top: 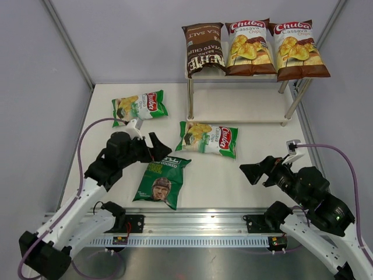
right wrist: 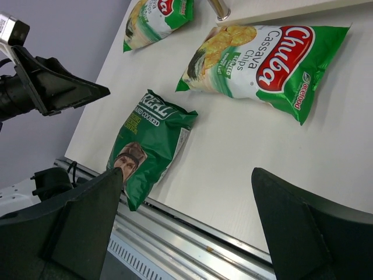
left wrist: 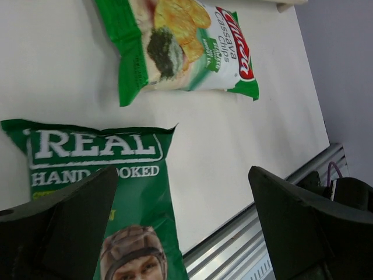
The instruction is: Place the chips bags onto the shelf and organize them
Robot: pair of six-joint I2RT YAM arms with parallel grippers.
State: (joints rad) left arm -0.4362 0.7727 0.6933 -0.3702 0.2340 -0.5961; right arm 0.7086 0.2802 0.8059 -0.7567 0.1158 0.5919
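We find three of the chips bags in a row on the top board of the shelf point(top: 239, 106): the Kettle Sea Salt bag point(top: 204, 49) at the left, upside down, then the first brown Chuba bag point(top: 250, 46) and the second brown Chuba bag point(top: 298, 49). The rest lie flat on the worktop point(top: 221, 186): the first green Chuba bag point(top: 139, 107) at the far left, the second green Chuba bag point(top: 208, 139) before the shelf, and the REAL bag point(top: 162, 182) nearest us. Our left fingers point(top: 154, 146) hover spread apart above the REAL bag's upper part, holding nothing. Our right fingers point(top: 259, 171) hang wide apart at the right, also holding nothing.
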